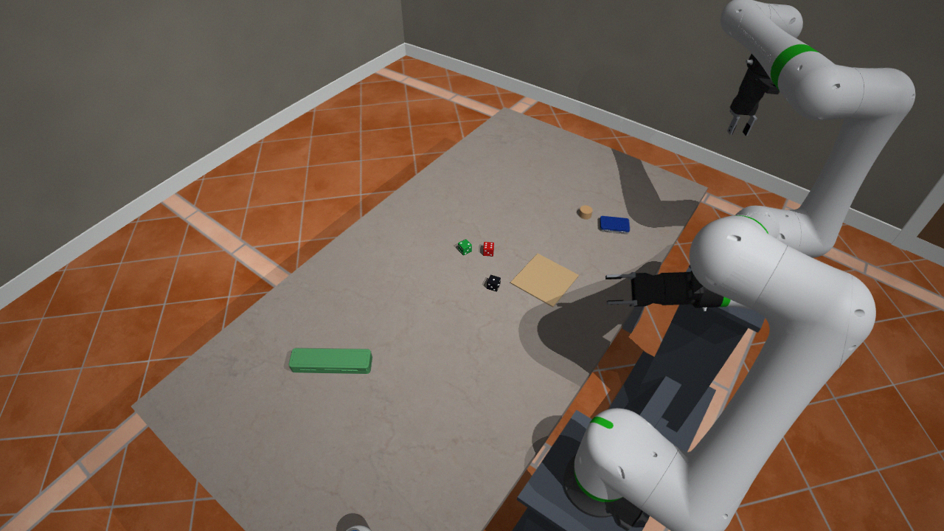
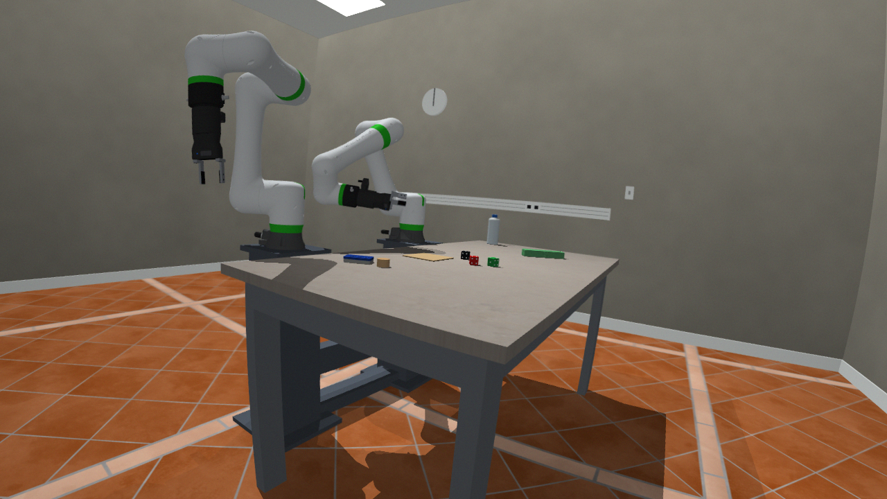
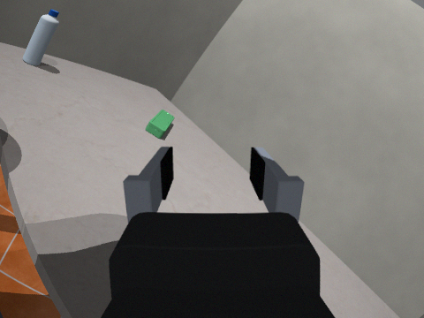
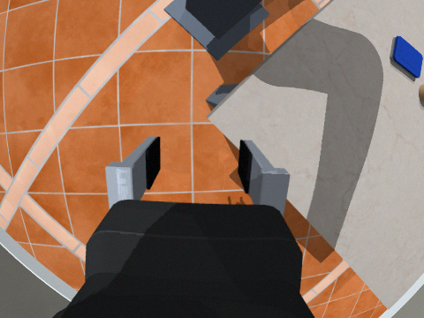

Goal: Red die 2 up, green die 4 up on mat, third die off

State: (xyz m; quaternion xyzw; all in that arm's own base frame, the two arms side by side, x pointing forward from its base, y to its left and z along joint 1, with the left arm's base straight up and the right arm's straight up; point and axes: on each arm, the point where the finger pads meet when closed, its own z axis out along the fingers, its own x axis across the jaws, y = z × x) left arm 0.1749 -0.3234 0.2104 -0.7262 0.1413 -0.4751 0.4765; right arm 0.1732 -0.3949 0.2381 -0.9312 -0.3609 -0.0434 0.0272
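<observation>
Seen in the top view, with the tan mat [image 1: 544, 279] [image 2: 427, 256] as the clock's centre, the red die [image 1: 488, 248] [image 2: 473, 260] and green die [image 1: 464, 246] [image 2: 493, 261] lie towards ten o'clock, near each other but apart. The black die [image 1: 493, 282] [image 2: 465, 255] is just off the mat at nine o'clock. None is on the mat, so the placing is not yet done. The red die seems to show six upward (the pips are tiny), which would call for a turn before it goes down; I cannot read the green one's top surely.

The left gripper [image 1: 608, 289] [image 2: 402, 199] [image 3: 211, 162] is wide open at three o'clock, raised and roughly level — probably a waiting pose that leaves the mat approachable. The right gripper [image 1: 738, 133] [image 2: 212, 181] [image 4: 199, 155] is open too, pointing down out towards two o'clock, beyond the table edge; nothing is between its fingers. It probably hangs there to keep out of the way, or to swing round for a die.

The blue case [image 1: 614, 223] [image 2: 358, 257] [image 4: 407, 57] at two, wooden cylinder [image 1: 585, 212] [image 2: 383, 263] [image 4: 421, 94] at one and long green case [image 1: 330, 360] [image 2: 542, 254] [image 3: 160, 124] at eight look like bystanders. No brand, label or writing is readable — only pips.
</observation>
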